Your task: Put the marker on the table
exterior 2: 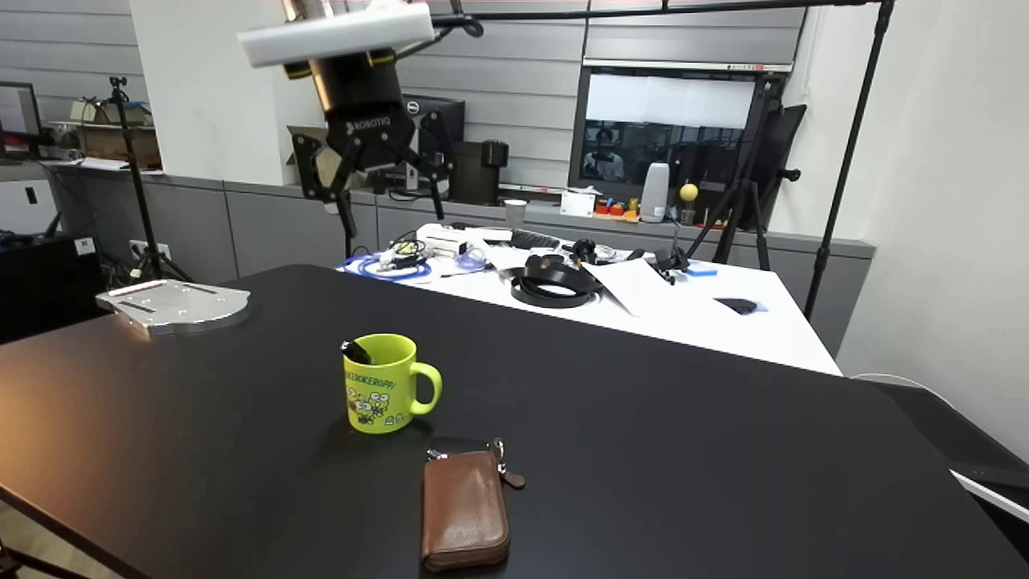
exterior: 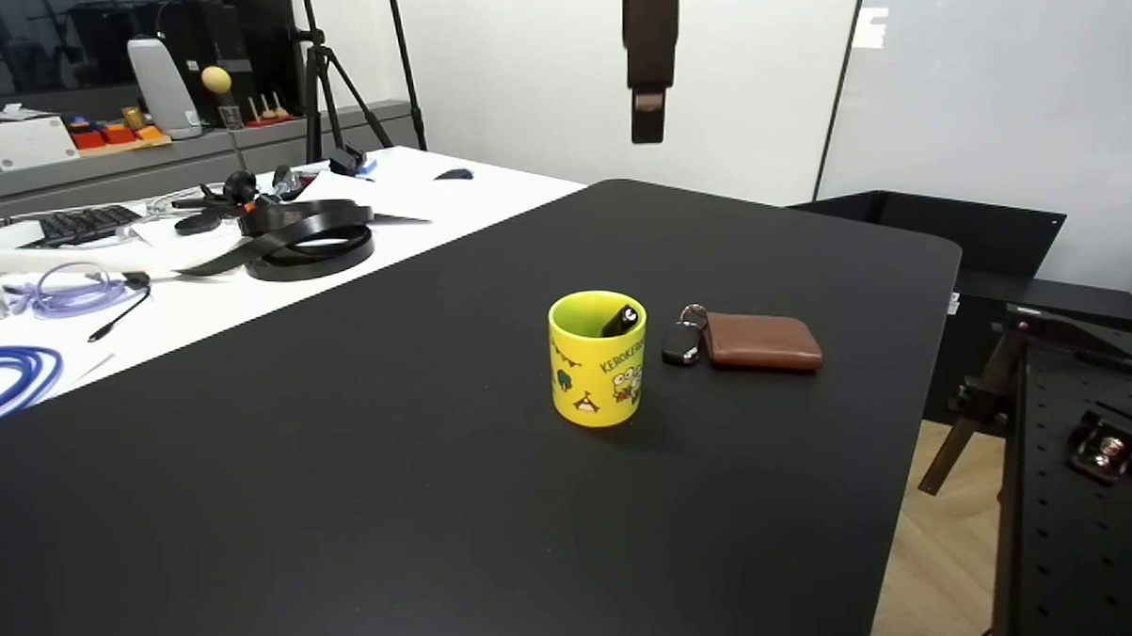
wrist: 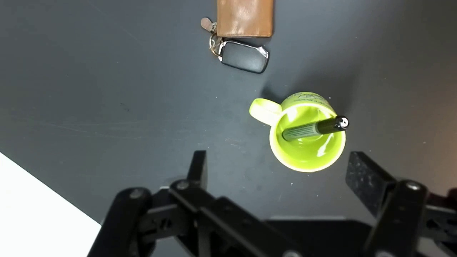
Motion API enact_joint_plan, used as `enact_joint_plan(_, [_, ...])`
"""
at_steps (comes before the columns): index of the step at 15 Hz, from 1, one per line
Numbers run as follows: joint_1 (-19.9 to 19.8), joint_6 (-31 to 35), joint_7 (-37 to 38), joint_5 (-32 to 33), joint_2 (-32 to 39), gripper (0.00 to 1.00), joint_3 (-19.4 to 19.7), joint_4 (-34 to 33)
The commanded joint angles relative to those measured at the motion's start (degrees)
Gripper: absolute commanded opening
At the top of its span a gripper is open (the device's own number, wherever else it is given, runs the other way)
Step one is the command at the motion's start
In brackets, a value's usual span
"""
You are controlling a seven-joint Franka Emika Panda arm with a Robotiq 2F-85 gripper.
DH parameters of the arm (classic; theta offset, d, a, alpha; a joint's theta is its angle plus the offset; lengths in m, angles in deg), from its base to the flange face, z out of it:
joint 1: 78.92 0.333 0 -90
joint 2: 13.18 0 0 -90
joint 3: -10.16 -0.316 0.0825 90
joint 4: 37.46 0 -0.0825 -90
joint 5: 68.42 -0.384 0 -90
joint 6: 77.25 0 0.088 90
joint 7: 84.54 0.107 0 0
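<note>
The marker is a slim dark pen with a grey-green striped barrel. It leans inside the yellow-green mug, its end against the rim, in the wrist view and both exterior views. The mug stands upright on the black table; it also shows in the other views. My gripper is open and empty, high above the table. It also shows in both exterior views. The marker's lower end is inside the mug.
A brown wallet with a black key fob lies beside the mug. A silver plate lies at a table edge. A white desk with cables and a black strap coil adjoins the table.
</note>
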Motion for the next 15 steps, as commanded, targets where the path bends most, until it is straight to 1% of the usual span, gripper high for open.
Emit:
enact_joint_plan(1, [-0.3, 4.0, 3.1, 1.6, 6.2, 1.0, -1.3, -1.1])
enact_joint_plan(3, [-0.1, 5.1, 2.8, 0.9, 8.2, 1.0, -1.5, -0.6])
enact_joint_plan(6, [0.0, 5.6, 2.5, 1.5, 10.0, 1.0, -1.6, 0.1])
enact_joint_plan(9, [0.4, 4.6, 0.7, 1.2, 11.8, 1.0, -2.0, 0.6])
enact_joint_plan(10, [0.1, 5.0, 0.4, 0.2, 11.1, 1.0, -1.7, 0.2])
enact_joint_plan(14, [0.1, 5.0, 0.3, 0.2, 11.7, 1.0, -1.7, 0.3])
enact_joint_plan(15, [0.2, 4.6, 2.7, 3.0, 12.0, 1.0, -1.6, -0.1])
